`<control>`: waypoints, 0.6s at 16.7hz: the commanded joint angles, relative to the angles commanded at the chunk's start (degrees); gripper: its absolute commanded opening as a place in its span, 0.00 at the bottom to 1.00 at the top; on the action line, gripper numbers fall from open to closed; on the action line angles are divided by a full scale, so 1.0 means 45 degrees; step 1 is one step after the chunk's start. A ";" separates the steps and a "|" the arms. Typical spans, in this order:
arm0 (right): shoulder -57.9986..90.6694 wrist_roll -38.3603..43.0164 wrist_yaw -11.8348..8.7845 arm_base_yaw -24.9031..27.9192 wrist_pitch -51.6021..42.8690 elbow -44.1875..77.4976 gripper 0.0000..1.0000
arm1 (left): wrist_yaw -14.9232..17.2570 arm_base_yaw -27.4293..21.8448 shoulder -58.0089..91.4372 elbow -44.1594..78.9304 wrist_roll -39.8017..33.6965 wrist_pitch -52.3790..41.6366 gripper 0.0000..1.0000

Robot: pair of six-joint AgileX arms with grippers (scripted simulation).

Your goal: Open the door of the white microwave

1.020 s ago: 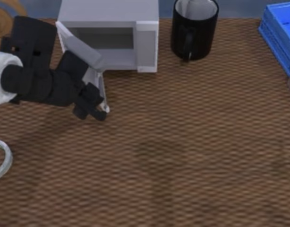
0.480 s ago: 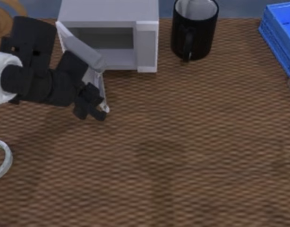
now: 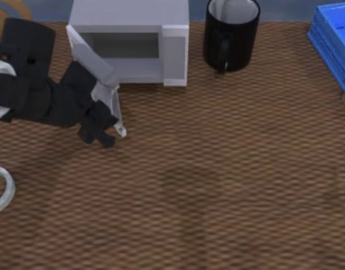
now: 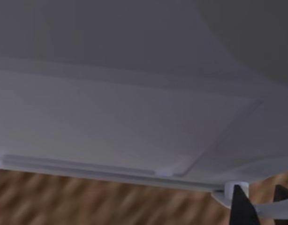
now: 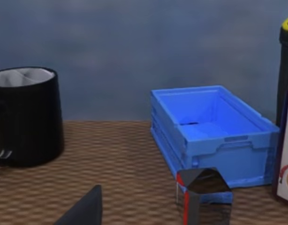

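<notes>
Since a second ago the left gripper [image 3: 108,134] has shifted toward the table's left edge, drawing the handle bar [image 3: 119,130] along with it. The door [image 3: 92,62] has swung wider from the white microwave [image 3: 130,39], exposing more cavity.

The door [image 4: 120,126] fills most of the left wrist view, seen close up as a pale grey-white panel with a slightly raised rectangular window set into its frame. Its lower edge runs as a thin ledge across the view, and below it lies the brown woven table [image 4: 87,201]. At the door's edge, a small white mount of the handle bar [image 4: 235,190] juts out. Two dark fingertips [image 4: 240,208] of the left hand [image 4: 259,206] rise right beside that mount, one on each side of the bar.
</notes>
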 joint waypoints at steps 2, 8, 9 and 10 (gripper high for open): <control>0.0000 0.0000 0.0000 0.0000 0.0000 0.0000 1.00 | 0.0167 0.0151 0.0046 -0.0075 0.0284 -0.0196 0.00; 0.0000 0.0000 0.0000 0.0000 0.0000 0.0000 1.00 | 0.0168 0.0152 0.0047 -0.0075 0.0286 -0.0197 0.00; 0.0000 0.0000 0.0000 0.0000 0.0000 0.0000 1.00 | 0.0168 0.0152 0.0047 -0.0075 0.0286 -0.0197 0.00; 0.0000 0.0000 0.0000 0.0000 0.0000 0.0000 1.00 | 0.0168 0.0152 0.0047 -0.0075 0.0286 -0.0197 0.00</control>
